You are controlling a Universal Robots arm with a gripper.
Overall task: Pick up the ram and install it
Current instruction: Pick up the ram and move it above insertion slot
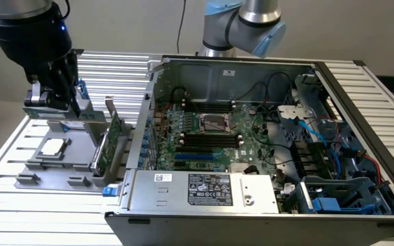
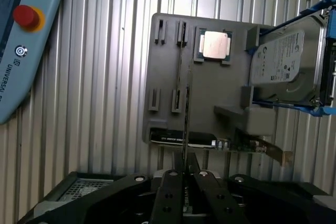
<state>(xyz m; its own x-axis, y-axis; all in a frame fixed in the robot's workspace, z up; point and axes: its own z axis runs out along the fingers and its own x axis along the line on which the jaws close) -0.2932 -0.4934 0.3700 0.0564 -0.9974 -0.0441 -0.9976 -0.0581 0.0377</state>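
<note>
Gripper drawn in tight on the middle of the ram, which showed edge-on as a thin dark line running away from it over the grey fixture plate. Could not tell whether the far end was clear of the plate's holders. Judged light, stiff along its length, but thin and brittle; chips and contact edge not for squeezing. Best hold: flat faces near mid-length, contact edge left free, modest pressure. Processor and hard drive sat on the plate just beside the stick's line; tall expansion card stood at the plate's edge. Slatted metal counter, ribbed and level. Beyond: open computer case, black memory slots on the board, cables crowding near. Plain wall behind
</note>
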